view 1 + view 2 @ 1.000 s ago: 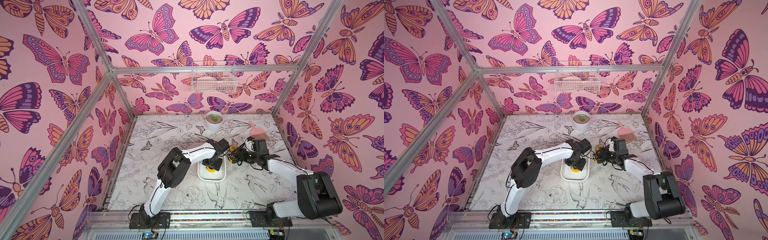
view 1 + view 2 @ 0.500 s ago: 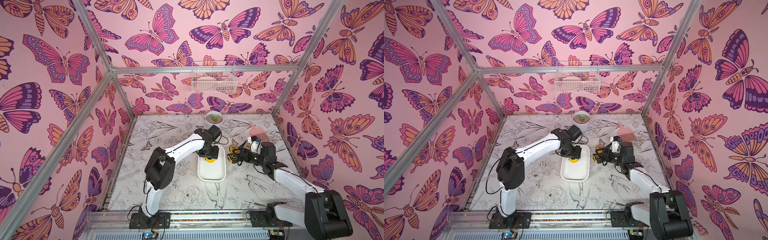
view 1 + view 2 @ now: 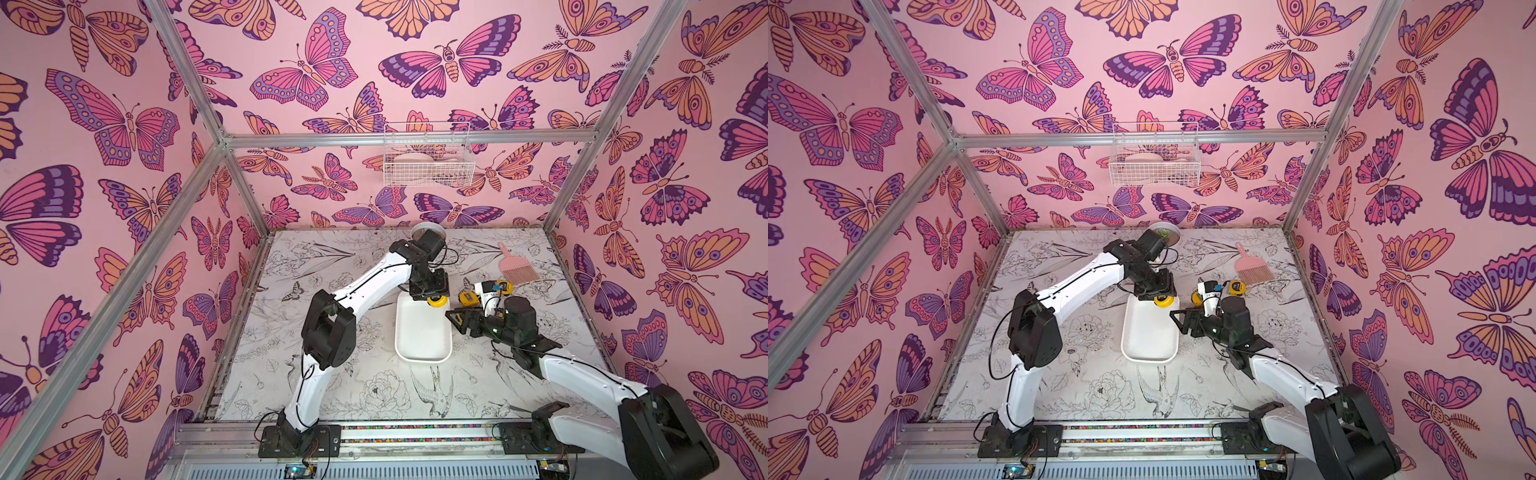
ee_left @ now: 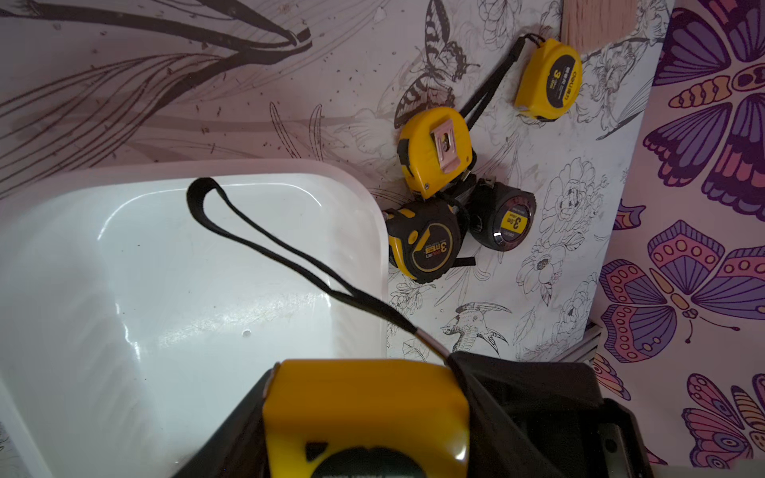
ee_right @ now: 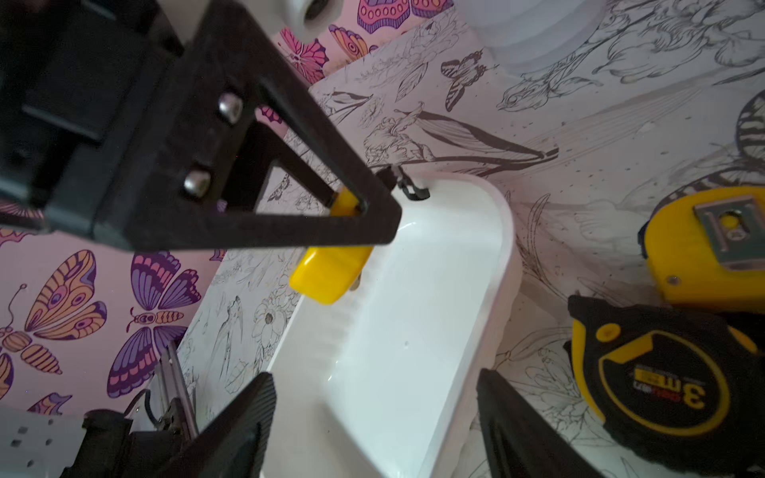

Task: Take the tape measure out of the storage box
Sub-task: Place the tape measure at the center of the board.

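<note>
Five tape measures, one storage box: the left end effector (image 3: 432,293) held one over the box.

The left end effector was clamped on a yellow tape measure (image 4: 366,414) above the far end of the single white storage box (image 3: 422,336). The tape measure was clear of the box floor, its black strap looped over the otherwise empty interior. Four more tape measures lay on the tabletop (image 3: 316,249) just beside the box: a yellow one with a belt clip (image 4: 434,151), a black-and-yellow one (image 4: 426,244) and a round black one (image 4: 503,219) clustered touching, and a second yellow one (image 4: 548,78) a little apart. The right end effector (image 3: 454,323) hovered beside the box with jaws wide and nothing between them. One pink brush (image 3: 517,268), one plant pot (image 3: 1167,232) and one wire basket (image 3: 426,160) were also present.
</note>
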You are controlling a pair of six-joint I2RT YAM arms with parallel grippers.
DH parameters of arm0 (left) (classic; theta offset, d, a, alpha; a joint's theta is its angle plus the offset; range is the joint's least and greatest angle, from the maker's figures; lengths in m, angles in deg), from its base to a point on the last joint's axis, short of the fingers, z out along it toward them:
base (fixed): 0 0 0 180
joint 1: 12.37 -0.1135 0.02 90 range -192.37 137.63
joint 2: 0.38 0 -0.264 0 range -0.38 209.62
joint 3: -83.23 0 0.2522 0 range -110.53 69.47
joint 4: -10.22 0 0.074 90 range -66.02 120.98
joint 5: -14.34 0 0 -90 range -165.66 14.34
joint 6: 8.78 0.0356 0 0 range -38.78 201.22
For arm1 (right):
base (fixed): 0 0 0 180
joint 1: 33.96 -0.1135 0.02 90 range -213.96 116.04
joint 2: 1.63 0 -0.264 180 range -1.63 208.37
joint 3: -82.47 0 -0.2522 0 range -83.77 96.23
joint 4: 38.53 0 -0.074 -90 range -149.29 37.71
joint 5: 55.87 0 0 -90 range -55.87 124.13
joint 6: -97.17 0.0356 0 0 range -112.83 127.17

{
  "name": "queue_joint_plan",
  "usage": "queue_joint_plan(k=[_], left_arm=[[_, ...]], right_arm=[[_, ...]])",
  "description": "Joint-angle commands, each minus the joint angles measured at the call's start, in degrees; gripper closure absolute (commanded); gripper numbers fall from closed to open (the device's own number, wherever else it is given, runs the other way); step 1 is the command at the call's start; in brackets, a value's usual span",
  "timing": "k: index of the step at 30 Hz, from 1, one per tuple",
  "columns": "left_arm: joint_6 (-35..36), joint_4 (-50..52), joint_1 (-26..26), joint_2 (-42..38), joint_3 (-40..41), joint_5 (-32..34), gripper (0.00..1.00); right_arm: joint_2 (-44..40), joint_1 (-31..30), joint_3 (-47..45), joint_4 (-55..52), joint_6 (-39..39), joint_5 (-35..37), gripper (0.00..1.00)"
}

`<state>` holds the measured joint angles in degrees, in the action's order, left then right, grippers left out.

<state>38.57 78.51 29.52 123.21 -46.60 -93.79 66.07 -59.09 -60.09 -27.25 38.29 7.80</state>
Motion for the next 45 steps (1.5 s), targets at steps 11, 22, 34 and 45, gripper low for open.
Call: queue_joint_plan(k=[11, 22, 34, 45], left_arm=[[-5.29, 1.22, 1.09, 2.44, -4.75, -0.70, 0.56], [-6.48, 0.73, 1.27, 2.83, -4.98, -0.50, 0.49], [-3.99, 0.13, -0.71, 0.86, -4.83, 3.08, 0.01], [4.92, 0.72, -5.60, -3.04, -5.54, 11.45, 0.01]], right_arm=[[12.01, -1.63, 5.94, 17.96, 9.55, 2.31, 0.24], [18.54, -2.03, 5.90, 30.62, 16.52, 2.46, 0.72], [12.33, -1.40, 6.50, 17.76, 11.40, -1.56, 0.97], [-16.44, 6.32, 0.01, -22.90, 5.55, 1.66, 0.97]])
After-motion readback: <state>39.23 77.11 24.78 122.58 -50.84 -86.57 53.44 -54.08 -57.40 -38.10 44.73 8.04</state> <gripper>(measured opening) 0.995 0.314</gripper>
